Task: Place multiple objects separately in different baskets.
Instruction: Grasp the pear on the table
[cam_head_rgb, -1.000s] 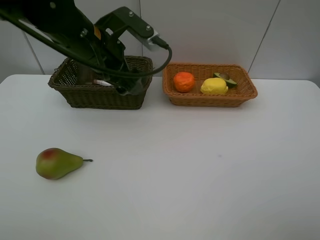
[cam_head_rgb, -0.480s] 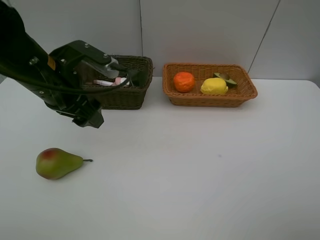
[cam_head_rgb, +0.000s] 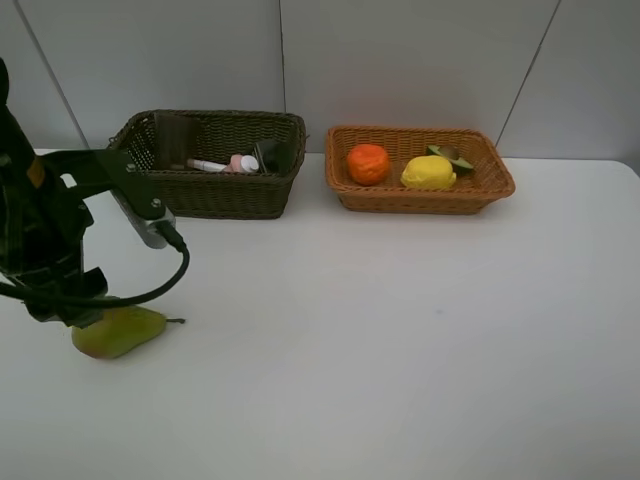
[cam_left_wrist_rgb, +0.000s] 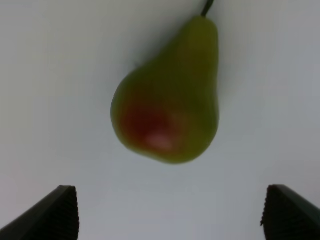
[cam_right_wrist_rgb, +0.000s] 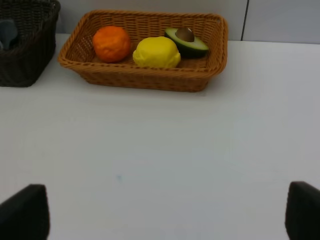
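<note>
A green-red pear (cam_head_rgb: 122, 332) (cam_left_wrist_rgb: 169, 98) lies on the white table at the front left. My left gripper (cam_left_wrist_rgb: 170, 212) hangs right above it, open, with the pear just beyond its two fingertips; in the high view the arm hides the jaws. The tan basket (cam_head_rgb: 493, 190) (cam_right_wrist_rgb: 210, 75) holds an orange (cam_head_rgb: 368, 163) (cam_right_wrist_rgb: 112, 43), a lemon (cam_head_rgb: 428, 172) (cam_right_wrist_rgb: 156, 52) and an avocado half (cam_head_rgb: 452, 157) (cam_right_wrist_rgb: 186, 41). The dark basket (cam_head_rgb: 215, 195) (cam_right_wrist_rgb: 30, 60) holds a pink bottle (cam_head_rgb: 240, 163), a marker (cam_head_rgb: 205, 165) and dark items. My right gripper (cam_right_wrist_rgb: 167, 210) is open over bare table.
The left arm (cam_head_rgb: 45, 240) and its black cable (cam_head_rgb: 165, 285) stand over the table's left side. The two baskets sit side by side along the back wall. White tabletop (cam_head_rgb: 400, 340) stretches across the middle and right.
The left arm has swung from over the dark basket forward and left, and come down over the pear. Its jaws stayed open. The pear and both baskets have not moved.
</note>
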